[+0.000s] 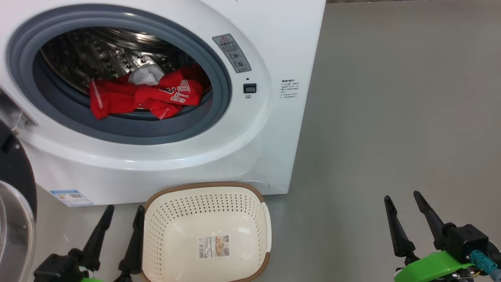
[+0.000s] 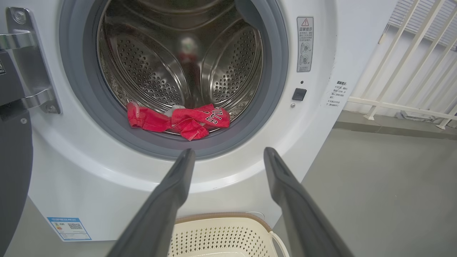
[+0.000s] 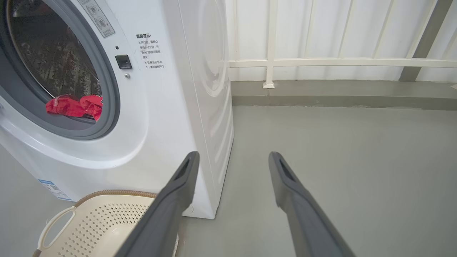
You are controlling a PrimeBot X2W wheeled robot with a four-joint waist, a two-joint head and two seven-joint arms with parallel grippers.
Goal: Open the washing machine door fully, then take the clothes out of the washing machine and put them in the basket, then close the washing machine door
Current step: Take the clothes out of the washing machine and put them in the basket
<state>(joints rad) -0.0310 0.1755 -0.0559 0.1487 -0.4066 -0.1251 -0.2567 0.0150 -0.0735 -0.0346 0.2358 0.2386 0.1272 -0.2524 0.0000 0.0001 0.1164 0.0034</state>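
The white washing machine (image 1: 274, 47) stands with its door (image 1: 17, 176) swung open at the far left, black rim and glass bowl partly in view. Red clothes (image 1: 145, 96) with white lettering and a white piece lie at the front of the steel drum, also seen in the left wrist view (image 2: 178, 119) and the right wrist view (image 3: 71, 106). The cream basket (image 1: 203, 203) sits on the floor below the opening, holding no clothes. My left gripper (image 1: 124, 209) hangs open just left of the basket, pointing at the drum (image 2: 229, 151). My right gripper (image 1: 402, 196) is open over bare floor at the right (image 3: 232, 155).
Grey floor (image 1: 391, 117) stretches to the right of the machine. A white railing (image 3: 321, 62) runs along the back wall. The door's steel hinge (image 2: 28, 64) sits at the opening's left side. A sticker (image 1: 213, 246) lies on the basket's bottom.
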